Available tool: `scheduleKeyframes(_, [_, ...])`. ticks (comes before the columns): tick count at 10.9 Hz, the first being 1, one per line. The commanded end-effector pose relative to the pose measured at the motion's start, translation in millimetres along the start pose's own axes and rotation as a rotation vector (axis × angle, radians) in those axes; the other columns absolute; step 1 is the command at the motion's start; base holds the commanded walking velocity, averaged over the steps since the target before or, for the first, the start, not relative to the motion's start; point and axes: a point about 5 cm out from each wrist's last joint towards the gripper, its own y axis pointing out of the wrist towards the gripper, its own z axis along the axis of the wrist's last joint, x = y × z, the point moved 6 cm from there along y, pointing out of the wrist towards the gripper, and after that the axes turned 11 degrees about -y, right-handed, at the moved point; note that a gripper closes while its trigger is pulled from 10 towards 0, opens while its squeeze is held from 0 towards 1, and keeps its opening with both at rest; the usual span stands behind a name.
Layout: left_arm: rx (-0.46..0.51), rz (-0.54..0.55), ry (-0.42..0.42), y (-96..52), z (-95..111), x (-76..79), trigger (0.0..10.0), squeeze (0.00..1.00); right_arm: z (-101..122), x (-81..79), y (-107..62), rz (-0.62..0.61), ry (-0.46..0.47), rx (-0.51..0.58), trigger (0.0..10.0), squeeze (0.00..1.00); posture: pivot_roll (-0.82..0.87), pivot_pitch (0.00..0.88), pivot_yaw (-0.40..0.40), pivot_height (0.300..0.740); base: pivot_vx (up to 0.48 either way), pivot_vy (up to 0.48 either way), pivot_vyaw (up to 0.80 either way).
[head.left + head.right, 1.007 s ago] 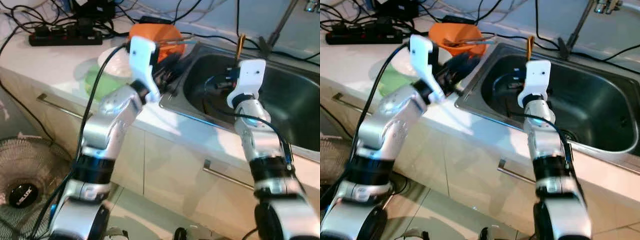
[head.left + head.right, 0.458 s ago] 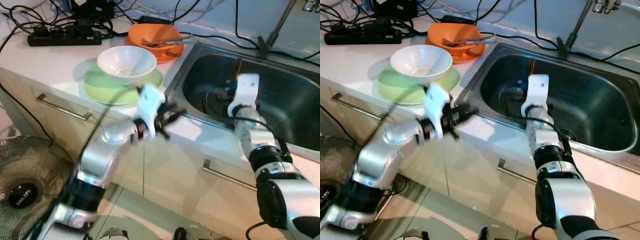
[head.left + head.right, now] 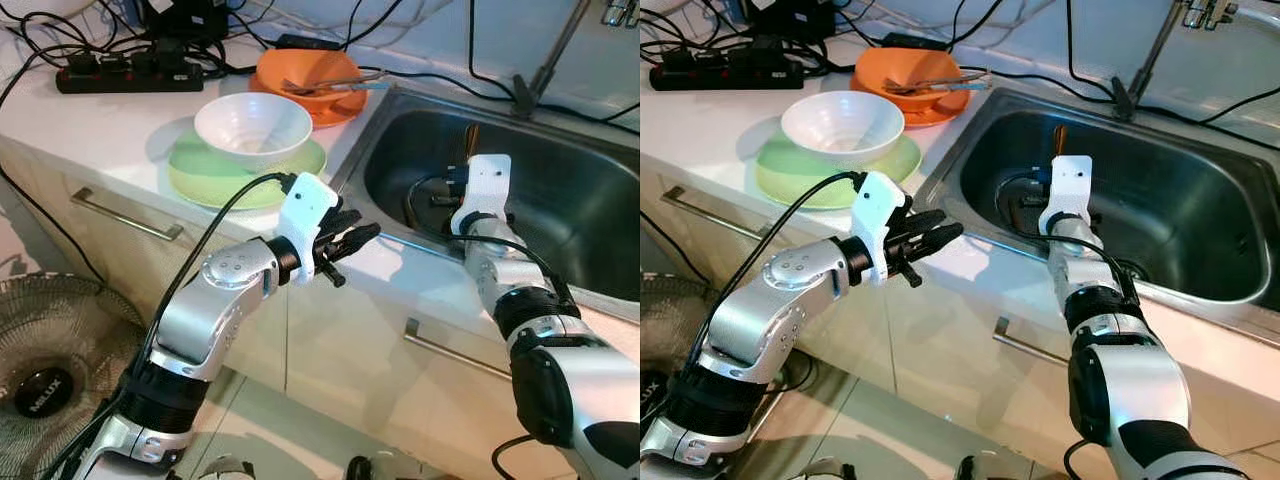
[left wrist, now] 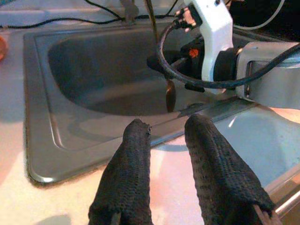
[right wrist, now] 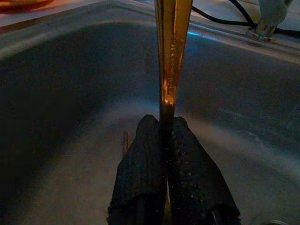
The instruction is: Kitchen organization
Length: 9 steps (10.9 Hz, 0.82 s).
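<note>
My right gripper (image 5: 165,124) is down inside the steel sink (image 3: 590,250), shut on the handle of a golden spoon (image 5: 171,51). The spoon stands nearly upright, its handle (image 3: 1060,136) rising behind the white wrist and its bowl (image 4: 169,96) hanging low near the basin wall. My left gripper (image 3: 355,240) hovers over the counter's front edge by the sink's near corner. Its fingers (image 4: 136,154) are slightly open with nothing between them. On the counter sit a white bowl (image 3: 253,128) on a green plate (image 3: 195,172) and an orange bowl (image 3: 308,68) holding several utensils (image 3: 335,86).
A black power strip (image 3: 130,75) and tangled cables lie along the back of the counter. The faucet (image 3: 552,50) rises behind the sink. Cabinet handles (image 3: 125,214) run below the counter edge. A floor fan (image 3: 45,365) stands at the lower left.
My left arm has swung down from over the orange bowl to the counter's front edge by the sink. My right gripper has sunk a little lower in the sink with the spoon.
</note>
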Motion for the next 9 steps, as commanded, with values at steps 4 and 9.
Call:
scheduleKeyframes(4, [-0.017,0.000,0.004,-2.0,-3,3.6,10.0,0.00,-13,-9.5,-1.9,0.024,-0.013,-0.042,10.0,0.00,0.01,0.064,-0.074,0.719,0.000,0.000,0.00])
scheduleKeyframes(9, [-0.013,0.003,0.017,1.4,-3,6.6,10.0,0.00,42,-3.4,2.8,-0.013,-0.020,0.165,10.0,0.00,0.01,0.057,-0.076,0.719,0.000,0.000,0.00])
